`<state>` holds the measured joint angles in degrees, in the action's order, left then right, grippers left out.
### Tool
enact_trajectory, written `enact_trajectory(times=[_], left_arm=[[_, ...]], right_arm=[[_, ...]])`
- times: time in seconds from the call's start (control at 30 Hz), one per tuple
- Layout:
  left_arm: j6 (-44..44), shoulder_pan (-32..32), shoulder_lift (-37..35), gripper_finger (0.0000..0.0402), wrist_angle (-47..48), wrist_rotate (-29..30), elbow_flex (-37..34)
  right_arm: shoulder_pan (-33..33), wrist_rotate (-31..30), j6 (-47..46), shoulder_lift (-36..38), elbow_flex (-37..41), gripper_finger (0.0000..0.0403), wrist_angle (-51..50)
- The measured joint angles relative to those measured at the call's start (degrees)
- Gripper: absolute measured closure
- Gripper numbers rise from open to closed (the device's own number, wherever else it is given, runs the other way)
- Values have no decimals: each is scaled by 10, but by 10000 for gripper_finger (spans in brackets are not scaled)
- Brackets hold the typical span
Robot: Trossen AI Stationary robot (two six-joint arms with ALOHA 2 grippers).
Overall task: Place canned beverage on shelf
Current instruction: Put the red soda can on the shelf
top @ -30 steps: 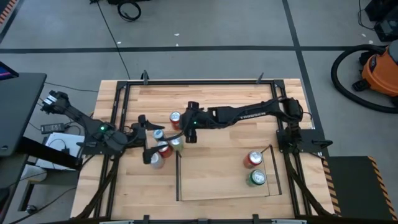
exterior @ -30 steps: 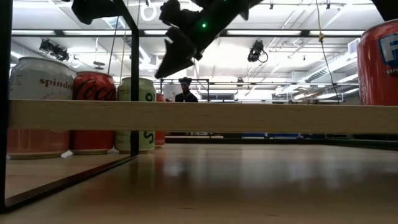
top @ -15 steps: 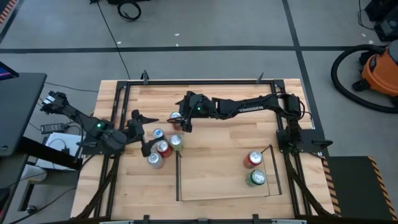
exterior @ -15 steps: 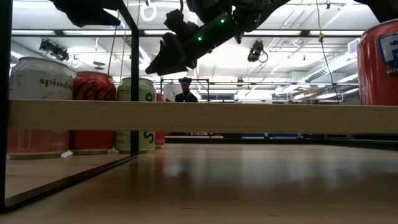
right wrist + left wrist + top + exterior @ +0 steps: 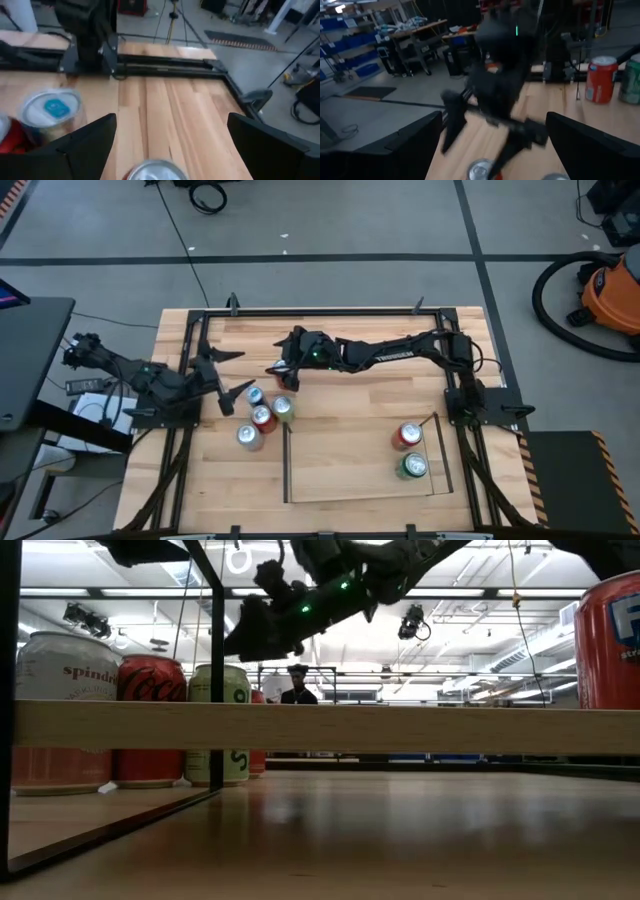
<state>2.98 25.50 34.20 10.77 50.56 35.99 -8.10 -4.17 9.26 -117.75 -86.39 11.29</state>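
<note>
High view: right gripper (image 5: 283, 366) spread wide above red-topped aluminium can (image 5: 281, 367) at table's far middle.
Shelf: flat light-wood panel with dark rods (image 5: 350, 465), near right, holds two cans.
Left gripper (image 5: 222, 375): spread, empty.
Right wrist view: silver can lid (image 5: 156, 170) sits between open fingers.

7 cans (image 5: 263, 418) on the table, 2 of them on 1 shelf (image 5: 340, 470); 2 arms.
</note>
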Motion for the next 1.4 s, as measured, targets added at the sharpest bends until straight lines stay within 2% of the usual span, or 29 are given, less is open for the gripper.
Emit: enact_trajectory(times=[0.5, 0.6, 0.77, 0.83, 1.13, 1.4], left_arm=[[27, 1, -40, 33, -2, -2, 0], [27, 1, -40, 33, -1, -3, 0], [24, 1, -40, 33, 0, -3, 0], [24, 1, -40, 33, 1, -3, 0], [22, 1, -40, 33, 5, -3, 0], [39, 1, -40, 33, 0, -3, 0]], right_arm=[[-12, 9, -22, -76, 1, 12, 20], [-14, 9, -23, -78, 2, 31, 14], [-14, 8, -23, -76, 2, 85, 9], [-14, 0, -24, -69, 3, 100, -2], [4, -107, -59, -4, 3, 89, -116], [31, -124, -148, 74, 3, 87, -240]])
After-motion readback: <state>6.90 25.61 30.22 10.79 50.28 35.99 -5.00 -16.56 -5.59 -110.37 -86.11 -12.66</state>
